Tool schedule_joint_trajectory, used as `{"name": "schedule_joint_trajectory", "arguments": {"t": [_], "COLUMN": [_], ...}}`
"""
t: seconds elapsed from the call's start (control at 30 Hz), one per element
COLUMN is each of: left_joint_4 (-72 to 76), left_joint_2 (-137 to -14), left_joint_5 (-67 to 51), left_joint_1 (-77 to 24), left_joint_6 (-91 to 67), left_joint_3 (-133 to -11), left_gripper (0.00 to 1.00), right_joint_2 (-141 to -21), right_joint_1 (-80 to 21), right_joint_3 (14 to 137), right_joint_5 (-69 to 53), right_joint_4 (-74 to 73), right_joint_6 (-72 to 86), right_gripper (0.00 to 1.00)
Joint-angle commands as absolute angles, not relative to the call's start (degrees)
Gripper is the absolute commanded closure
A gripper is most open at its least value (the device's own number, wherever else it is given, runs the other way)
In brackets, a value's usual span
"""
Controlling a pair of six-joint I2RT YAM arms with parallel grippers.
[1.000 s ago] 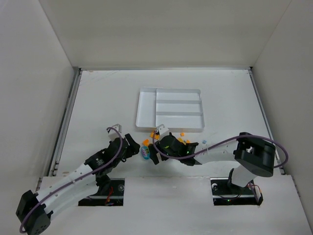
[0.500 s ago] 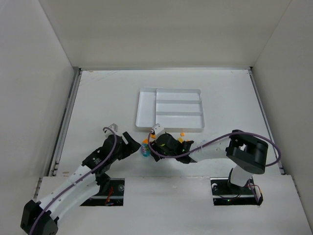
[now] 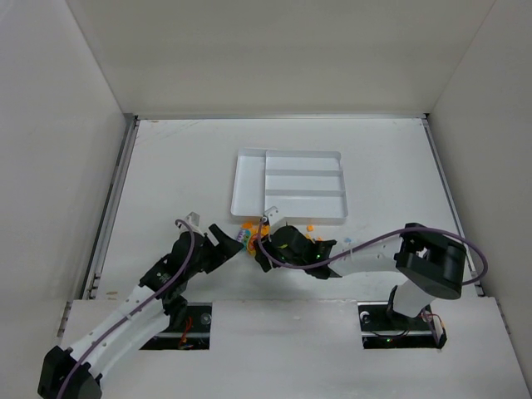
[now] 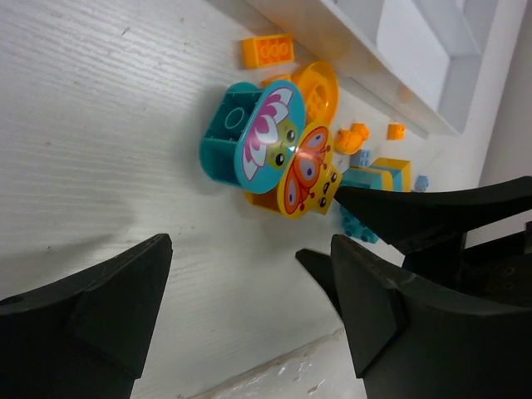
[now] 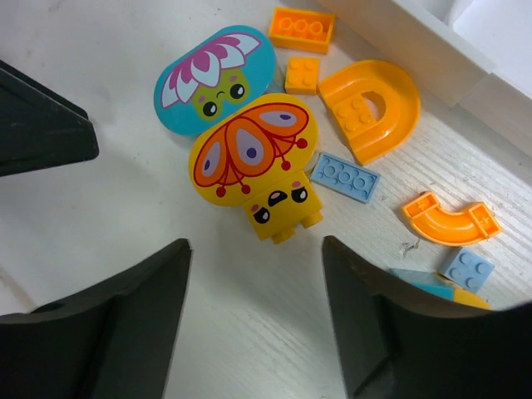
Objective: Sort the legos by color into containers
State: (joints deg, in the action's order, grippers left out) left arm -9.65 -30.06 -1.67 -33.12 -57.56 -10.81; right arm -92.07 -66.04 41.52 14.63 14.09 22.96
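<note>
The legos lie in a cluster just in front of the white tray [image 3: 291,195]. A yellow butterfly brick [image 5: 258,166] leans against a teal flower brick [image 5: 216,79]; both also show in the left wrist view, yellow [image 4: 307,179] and teal [image 4: 241,141]. Around them are an orange brick [image 5: 302,29], an orange arch [image 5: 370,108], a light blue plate [image 5: 345,177] and an orange curve [image 5: 450,220]. My left gripper [image 3: 229,247] is open and empty, left of the cluster. My right gripper [image 3: 259,249] is open and empty, just short of the yellow brick.
The tray's compartments [image 4: 391,50] look empty where visible. The two grippers face each other closely; my right fingers [image 4: 432,208] show in the left wrist view. A few small orange and blue bricks [image 3: 309,227] lie right of the cluster.
The teal and yellow bricks now lie closer to the tray than a second ago. The right gripper has shifted slightly up toward the tray with them, and the left gripper has stayed about where it was.
</note>
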Motion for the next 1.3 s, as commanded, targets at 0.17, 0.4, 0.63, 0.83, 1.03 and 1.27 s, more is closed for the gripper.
{"name": "schedule_joint_trajectory", "arguments": {"t": [0.17,0.4,0.63,0.83,1.03,1.27], "left_joint_4": [1.75,1.06,0.88,0.88,-0.96,-1.85], "left_joint_2": [-35.41,-35.07,-36.91,-37.71,-36.92,-35.95], "left_joint_5": [-2.90,-2.99,-3.43,-4.57,-5.27,-5.27], "left_joint_1": [-28.79,-27.38,-24.22,-22.02,-20.17,-19.20], "left_joint_6": [-59.07,-56.95,-56.25,-55.20,-54.49,-53.61], "left_joint_3": [-10.02,-10.28,-10.19,-10.37,-10.37,-10.37], "left_gripper": [0.25,0.25,0.25,0.25,0.26,0.26], "right_joint_2": [-93.95,-98.78,-101.51,-101.34,-98.00,-98.08], "right_joint_1": [-64.91,-63.32,-62.53,-62.62,-62.88,-62.88], "right_joint_3": [44.55,47.99,49.83,49.92,51.15,54.13], "right_joint_5": [17.49,10.99,8.79,10.89,14.33,7.75], "right_joint_4": [16.44,15.55,16.43,16.44,12.49,8.97], "right_joint_6": [17.15,13.45,12.40,11.34,6.86,3.52], "right_gripper": [0.07,0.07,0.17,0.26,0.17,0.12]}}
